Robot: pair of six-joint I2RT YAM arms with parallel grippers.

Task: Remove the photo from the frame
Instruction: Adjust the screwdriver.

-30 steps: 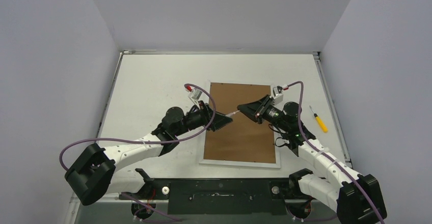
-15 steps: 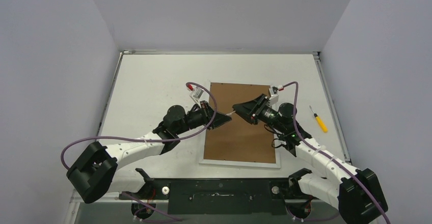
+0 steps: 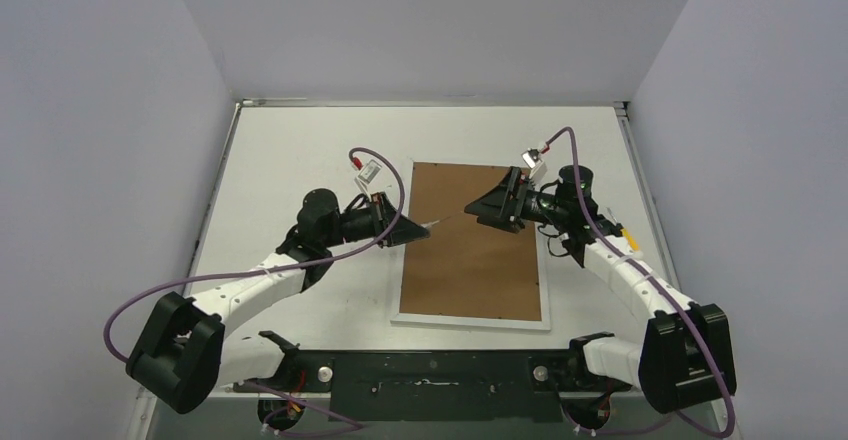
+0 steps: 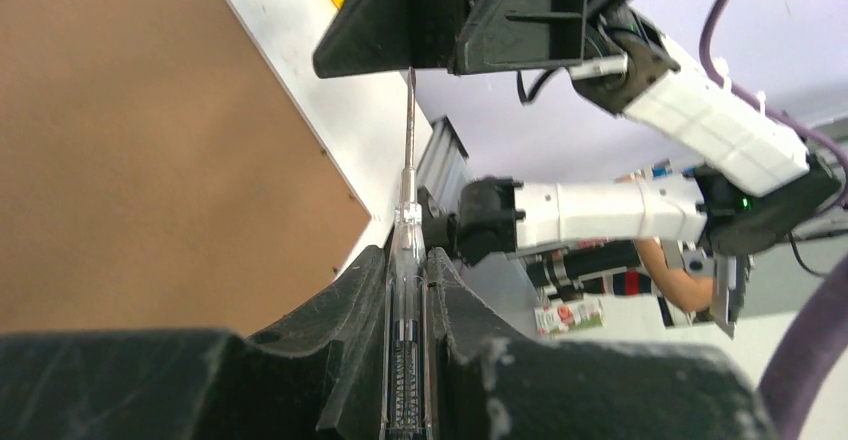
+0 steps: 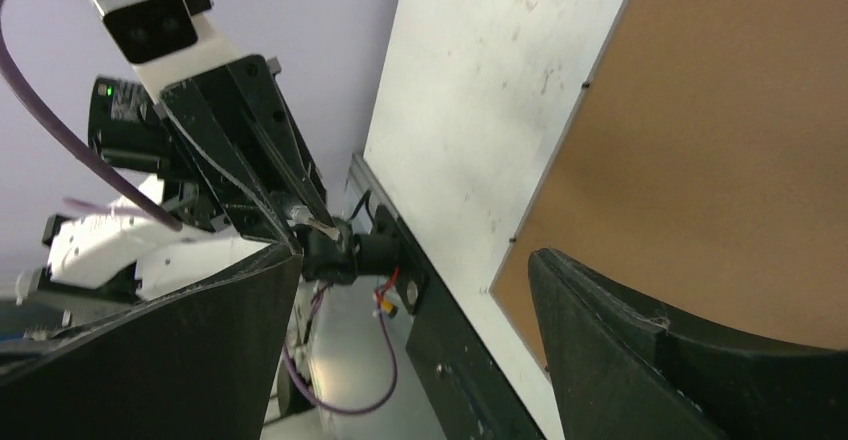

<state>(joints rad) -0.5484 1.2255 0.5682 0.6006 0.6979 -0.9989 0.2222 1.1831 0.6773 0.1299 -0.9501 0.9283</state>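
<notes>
While our left gripper [image 4: 408,260] is clamped on a clear-handled screwdriver [image 4: 407,175], its tip pointing at our right gripper [image 3: 473,210], whose fingers stand wide apart, the frame [image 3: 470,270] lies flat, brown back up, on the white table [image 3: 300,160] just below and between both grippers.

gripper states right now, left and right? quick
Left gripper: shut on the clear-handled screwdriver.
Right gripper: open, holding nothing.
</notes>
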